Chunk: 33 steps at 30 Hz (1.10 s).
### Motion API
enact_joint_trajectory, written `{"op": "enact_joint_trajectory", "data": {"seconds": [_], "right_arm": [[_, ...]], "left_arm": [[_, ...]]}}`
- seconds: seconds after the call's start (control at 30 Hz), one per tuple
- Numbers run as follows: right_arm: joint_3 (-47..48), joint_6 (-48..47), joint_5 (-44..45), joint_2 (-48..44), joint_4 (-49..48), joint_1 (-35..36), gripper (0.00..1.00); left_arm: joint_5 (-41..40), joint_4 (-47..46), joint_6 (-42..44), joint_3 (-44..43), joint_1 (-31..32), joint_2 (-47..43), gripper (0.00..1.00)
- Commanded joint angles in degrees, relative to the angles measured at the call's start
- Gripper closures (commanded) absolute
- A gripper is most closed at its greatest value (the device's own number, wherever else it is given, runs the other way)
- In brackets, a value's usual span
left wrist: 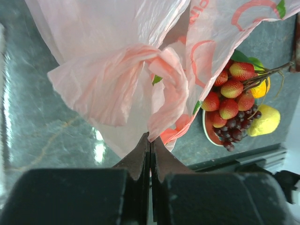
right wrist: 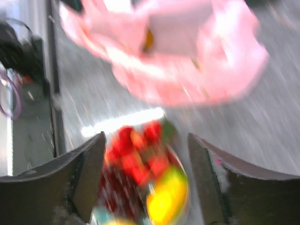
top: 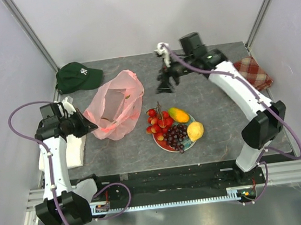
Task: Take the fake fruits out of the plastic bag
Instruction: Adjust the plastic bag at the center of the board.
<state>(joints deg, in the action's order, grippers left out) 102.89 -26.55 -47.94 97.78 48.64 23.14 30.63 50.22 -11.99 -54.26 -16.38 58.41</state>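
The pink plastic bag (top: pixel 114 108) lies crumpled left of centre. My left gripper (top: pixel 90 127) is shut on its near edge; in the left wrist view the fingertips (left wrist: pixel 150 137) pinch a fold of the bag (left wrist: pixel 117 70). The fake fruits sit on a red plate (top: pixel 161 142): red berries (top: pixel 159 121), dark grapes (top: pixel 176 136), a lemon (top: pixel 195 131) and an orange-yellow fruit (top: pixel 178 114). My right gripper (top: pixel 166 81) hangs open and empty above the table, behind the plate. Its wrist view is blurred, with the berries (right wrist: pixel 136 154) between the open jaws (right wrist: pixel 146 140) and the bag (right wrist: pixel 178 56) beyond.
A dark green cap (top: pixel 78 75) lies at the back left. A red-checked cloth (top: pixel 255 72) lies at the right edge. A white cloth (top: pixel 78 148) sits under my left arm. A small white part sits on my right wrist.
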Motion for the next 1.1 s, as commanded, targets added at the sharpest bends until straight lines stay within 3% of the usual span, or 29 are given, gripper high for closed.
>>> {"op": "enact_joint_trajectory", "data": {"seconds": [0.0,0.2,0.4,0.53,0.77,0.93,1.07], "right_arm": [[0.90,16.43,6.71,5.13,-18.93,12.60,0.27],[14.42,13.45,13.57,19.62,-19.55,25.00,0.47],[25.51,11.61,20.95,30.89,-21.04,31.44,0.55],[23.77,8.63,25.87,33.44,-19.99,32.15,0.56],[17.09,3.96,30.96,32.65,-16.56,34.25,0.48],[16.90,2.02,31.07,35.02,-16.03,35.49,0.51],[20.94,4.57,34.13,38.54,-19.01,35.92,0.38]], "left_arm": [[2.77,4.88,-7.51,1.70,-0.32,-1.02,0.98],[3.55,5.68,-12.09,6.44,-0.41,-0.23,0.98],[1.98,6.82,-11.92,10.05,-0.32,-1.90,0.98],[0.49,8.32,-9.81,8.30,-0.32,-1.99,0.98],[-4.70,10.51,-6.74,5.23,0.03,-1.63,0.98],[-6.46,12.45,-6.47,4.52,-0.05,-2.51,0.98],[-7.16,13.07,-5.42,3.99,-0.05,-1.20,0.98]]}}
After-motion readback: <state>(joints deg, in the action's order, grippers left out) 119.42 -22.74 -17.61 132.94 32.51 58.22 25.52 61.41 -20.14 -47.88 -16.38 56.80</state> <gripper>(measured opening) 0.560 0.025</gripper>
